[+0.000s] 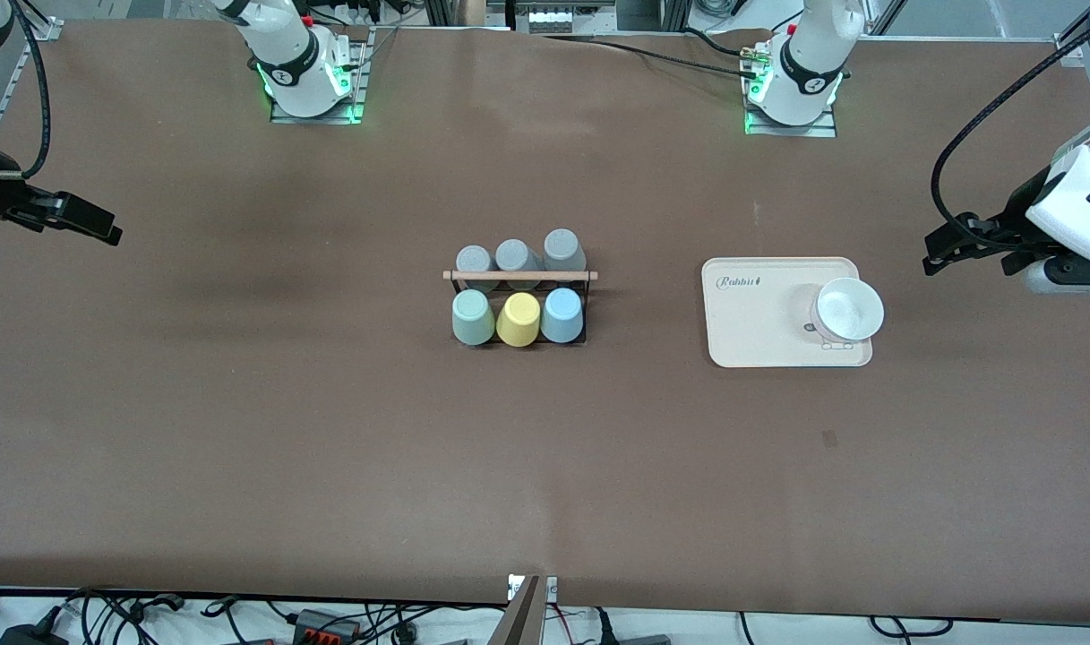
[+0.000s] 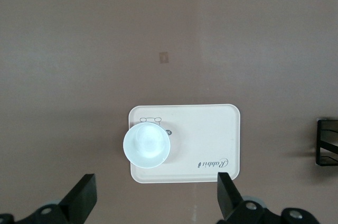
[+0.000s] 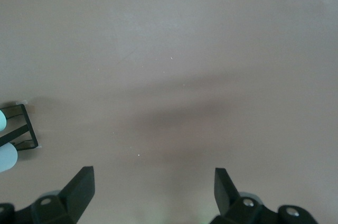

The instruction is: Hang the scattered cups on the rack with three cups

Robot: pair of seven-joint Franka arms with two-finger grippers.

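Here, the rack (image 1: 519, 296) is seen at the middle of the table (image 1: 330, 430), its light wooden rod (image 1: 519, 275) lying across the top. Six cups are hung upside down on it in two rows. In the row nearer to the front camera, the mint-green cup (image 1: 473, 317) is placed toward the right arm's end, the yellow cup (image 1: 519, 319) in the middle and the light blue cup (image 1: 562, 315) toward the left arm's end. Three grey cups (image 1: 516, 257) are held in the row farther from the camera.

The left gripper (image 2: 156, 197) is held in the air at the left arm's end of the table, well apart from the rack; its fingers (image 2: 84, 195) are spread wide and nothing is grasped. In the left wrist view, the beige tray (image 2: 206, 129) is seen beneath it, and a white bowl (image 2: 147, 146) is seen standing on the tray. Only a corner of the rack is caught at the edge of that view.

The right gripper (image 3: 153, 192) is held over bare table at the right arm's end, likewise well apart from the rack. Its fingers (image 3: 82, 184) are also spread, with nothing between them. At the edge of the right wrist view, a corner of the black wire frame and the rims of two cups are glimpsed.

The tray is set between the rack and the left gripper, near neither cup.
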